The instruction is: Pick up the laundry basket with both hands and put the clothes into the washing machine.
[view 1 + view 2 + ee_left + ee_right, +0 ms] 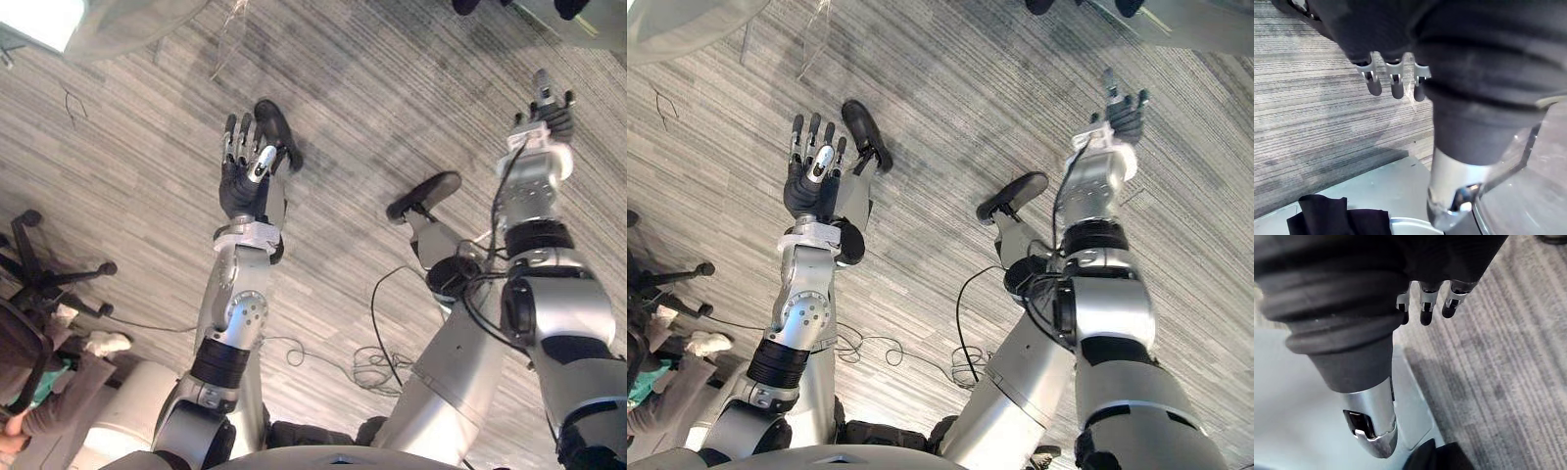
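Clothes show as a dark bundle (pixel 1337 215) lying on a pale grey surface (pixel 1376 183). Short of that surface, over the carpet (pixel 392 117), the left hand (pixel 245 171) has straight, spread fingers and is empty. The right hand (pixel 549 108) is relaxed and empty too.

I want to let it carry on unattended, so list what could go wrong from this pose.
1. The left hand and the right hand are both open and empty above the carpet; closing them now would probably grasp nothing.
2. A seated person and an office chair are on the robot's left, near its left arm; a wide swing or a step to that side might strike them.
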{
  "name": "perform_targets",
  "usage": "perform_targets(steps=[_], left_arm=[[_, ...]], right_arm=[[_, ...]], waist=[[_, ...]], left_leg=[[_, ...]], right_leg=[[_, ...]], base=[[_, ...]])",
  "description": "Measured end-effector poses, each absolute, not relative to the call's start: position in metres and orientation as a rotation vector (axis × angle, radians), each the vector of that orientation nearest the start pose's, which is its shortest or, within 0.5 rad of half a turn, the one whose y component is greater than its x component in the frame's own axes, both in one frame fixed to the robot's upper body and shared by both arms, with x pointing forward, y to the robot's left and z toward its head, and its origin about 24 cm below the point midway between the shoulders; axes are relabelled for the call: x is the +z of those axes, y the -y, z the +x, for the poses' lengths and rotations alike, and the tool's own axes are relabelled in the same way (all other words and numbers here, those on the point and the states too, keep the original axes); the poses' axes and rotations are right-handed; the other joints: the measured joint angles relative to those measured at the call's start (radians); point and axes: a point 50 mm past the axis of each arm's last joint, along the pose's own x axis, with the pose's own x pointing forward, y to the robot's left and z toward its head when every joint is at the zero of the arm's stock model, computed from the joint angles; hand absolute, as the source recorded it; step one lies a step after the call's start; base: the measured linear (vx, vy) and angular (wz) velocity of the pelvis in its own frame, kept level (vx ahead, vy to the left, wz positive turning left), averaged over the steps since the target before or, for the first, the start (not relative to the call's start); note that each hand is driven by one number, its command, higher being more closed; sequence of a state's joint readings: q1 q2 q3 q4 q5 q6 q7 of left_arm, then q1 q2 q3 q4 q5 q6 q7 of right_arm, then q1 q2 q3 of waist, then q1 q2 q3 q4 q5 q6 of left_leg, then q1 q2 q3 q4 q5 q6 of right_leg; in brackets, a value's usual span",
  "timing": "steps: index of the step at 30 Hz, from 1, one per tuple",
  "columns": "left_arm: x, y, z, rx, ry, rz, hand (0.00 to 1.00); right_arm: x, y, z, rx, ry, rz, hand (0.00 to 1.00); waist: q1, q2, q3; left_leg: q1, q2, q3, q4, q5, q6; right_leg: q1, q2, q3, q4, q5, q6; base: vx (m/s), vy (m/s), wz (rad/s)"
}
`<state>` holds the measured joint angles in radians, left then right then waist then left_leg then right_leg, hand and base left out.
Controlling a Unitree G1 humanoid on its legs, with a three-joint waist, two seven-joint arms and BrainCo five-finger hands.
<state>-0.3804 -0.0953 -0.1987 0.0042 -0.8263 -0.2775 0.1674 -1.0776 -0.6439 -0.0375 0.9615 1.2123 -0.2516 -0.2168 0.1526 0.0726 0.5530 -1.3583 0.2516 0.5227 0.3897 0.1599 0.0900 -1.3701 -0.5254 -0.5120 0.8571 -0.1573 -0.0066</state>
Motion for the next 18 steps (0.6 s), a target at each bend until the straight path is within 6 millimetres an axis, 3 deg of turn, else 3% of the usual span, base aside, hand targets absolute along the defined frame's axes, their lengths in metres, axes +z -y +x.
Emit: perform_targets(steps=[2,4,10,14,16,18], left_arm=[[0.152,-0.08,0.293,-0.184,0.381,-0.982,0.0],[0.15,-0.08,0.291,-0.193,0.375,-0.985,0.0],[0.148,-0.07,0.283,-0.264,0.352,-0.958,0.0],[0.141,-0.067,0.273,-0.302,0.322,-0.943,0.0],[0.137,-0.062,0.269,-0.325,0.301,-0.952,0.0],[0.138,-0.052,0.26,-0.373,0.288,-0.959,0.0]], right_arm=[[0.273,0.326,0.373,-0.465,0.546,0.756,0.0],[0.28,0.332,0.37,-0.478,0.551,0.744,0.0],[0.283,0.313,0.385,-0.423,0.444,0.55,0.0],[0.284,0.3,0.393,-0.383,0.362,0.423,0.0],[0.284,0.29,0.399,-0.35,0.308,0.34,0.0],[0.289,0.285,0.4,-0.326,0.303,0.284,0.0]], waist=[[-0.003,0.004,-0.003],[-0.003,0.006,-0.004],[0.001,0.012,-0.007],[0.004,0.014,-0.009],[0.008,0.017,-0.016],[0.014,0.019,-0.029]], left_leg=[[0.0,-0.005,-0.001,-0.021,0.027,0.01],[0.001,-0.011,-0.007,-0.03,0.038,0.016],[0.013,-0.018,-0.034,-0.071,0.044,0.01],[0.047,-0.031,-0.053,-0.118,0.063,-0.015],[0.08,-0.045,-0.06,-0.163,0.081,-0.038],[0.089,-0.055,-0.064,-0.192,0.054,-0.075]], right_leg=[[0.013,-0.01,-0.024,0.006,-0.003,-0.003],[0.017,-0.013,-0.027,0.012,-0.005,-0.003],[0.072,-0.012,-0.088,-0.006,-0.016,0.0],[0.125,-0.014,-0.132,-0.016,-0.018,-0.002],[0.167,-0.012,-0.159,-0.025,-0.04,0.005],[0.189,-0.014,-0.184,-0.061,-0.044,0.001]], base=[[-0.12,0.016,0.19],[-0.12,0.012,0.14],[-0.13,0.017,0.09],[-0.09,0.01,0.15],[-0.08,0.004,0.26],[-0.05,-0.006,0.29]])
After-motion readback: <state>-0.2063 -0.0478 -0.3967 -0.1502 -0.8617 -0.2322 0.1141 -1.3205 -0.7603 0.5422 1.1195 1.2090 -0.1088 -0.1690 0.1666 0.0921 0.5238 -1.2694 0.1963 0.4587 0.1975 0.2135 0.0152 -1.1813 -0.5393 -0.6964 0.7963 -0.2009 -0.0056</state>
